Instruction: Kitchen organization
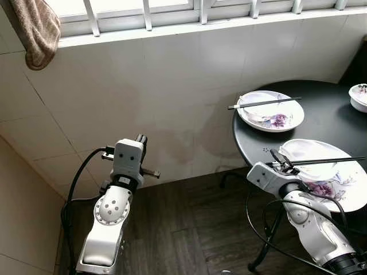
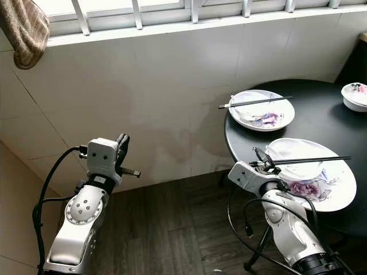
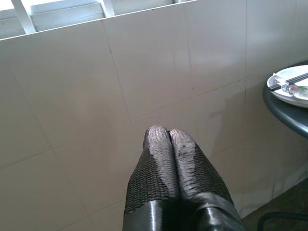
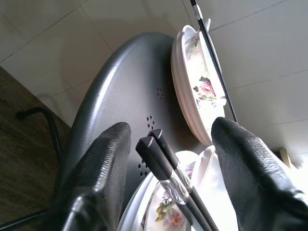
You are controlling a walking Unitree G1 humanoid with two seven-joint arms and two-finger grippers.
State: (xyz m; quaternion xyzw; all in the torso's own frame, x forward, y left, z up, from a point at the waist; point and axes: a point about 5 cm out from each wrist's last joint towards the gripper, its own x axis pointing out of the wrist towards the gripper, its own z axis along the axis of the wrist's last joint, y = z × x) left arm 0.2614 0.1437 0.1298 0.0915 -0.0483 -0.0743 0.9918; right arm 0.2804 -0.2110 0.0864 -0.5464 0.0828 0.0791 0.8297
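On the round black table (image 1: pixel 327 121) lies a floral plate (image 1: pixel 347 197) near the edge, holding a white bowl (image 1: pixel 309 152) with a pair of black chopsticks (image 1: pixel 321 161) laid across. My right gripper (image 1: pixel 280 158) stands open at the plate's rim; the chopsticks' ends (image 4: pixel 166 168) lie between its fingers (image 4: pixel 108 149), which are apart from them. A second floral plate (image 1: pixel 270 112) with its own chopsticks (image 1: pixel 264 103) sits farther back. My left gripper (image 3: pixel 168 135) is shut on nothing, raised toward the tiled wall.
A small white bowl (image 1: pixel 359 96) sits at the table's far right. A brown towel (image 1: pixel 35 31) hangs from the window ledge at upper left. Tiled wall (image 1: pixel 172 91) stands close ahead, dark wood floor (image 1: pixel 189 229) below. Table legs (image 1: pixel 261 252) and cables are beside my right arm.
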